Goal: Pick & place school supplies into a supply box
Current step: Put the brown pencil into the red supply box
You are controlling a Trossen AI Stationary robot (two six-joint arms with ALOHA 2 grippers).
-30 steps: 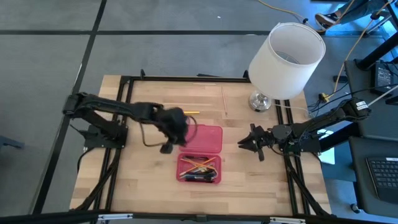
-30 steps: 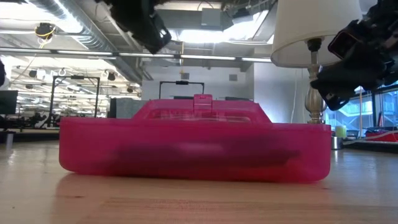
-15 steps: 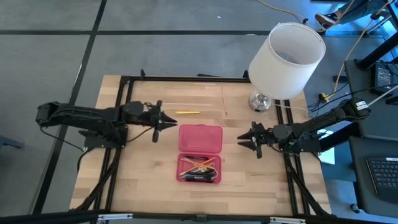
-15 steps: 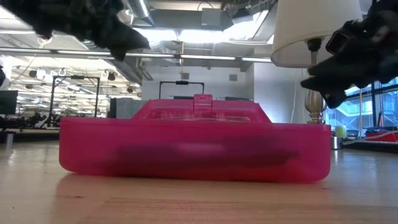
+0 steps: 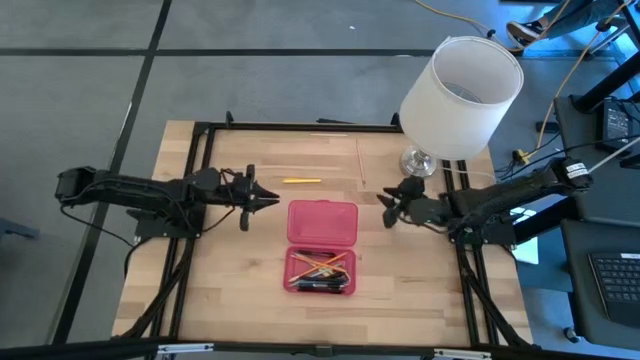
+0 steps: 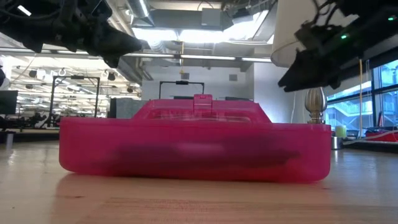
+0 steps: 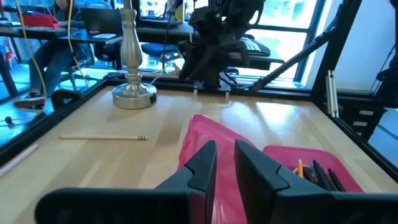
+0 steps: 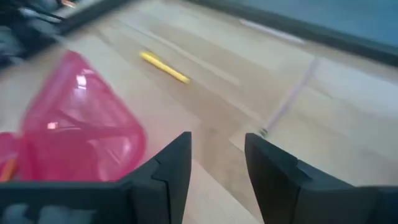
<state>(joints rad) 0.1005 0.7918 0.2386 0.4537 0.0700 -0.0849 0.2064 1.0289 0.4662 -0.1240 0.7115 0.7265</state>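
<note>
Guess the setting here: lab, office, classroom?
Most likely a robotics lab or open workshop. The wooden table carries two arms in a black frame, the low view shows exposed ceiling ducts and other metal rigs, and a desk with a keyboard sits alongside.

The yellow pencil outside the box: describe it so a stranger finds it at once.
Start at the white lamp at the table's far right corner, then look left to the pink box in the middle. Just beyond the box's lid, on bare wood, lies the yellow pencil. It is short and bright, unlike the pale thin stick beside it.
</note>
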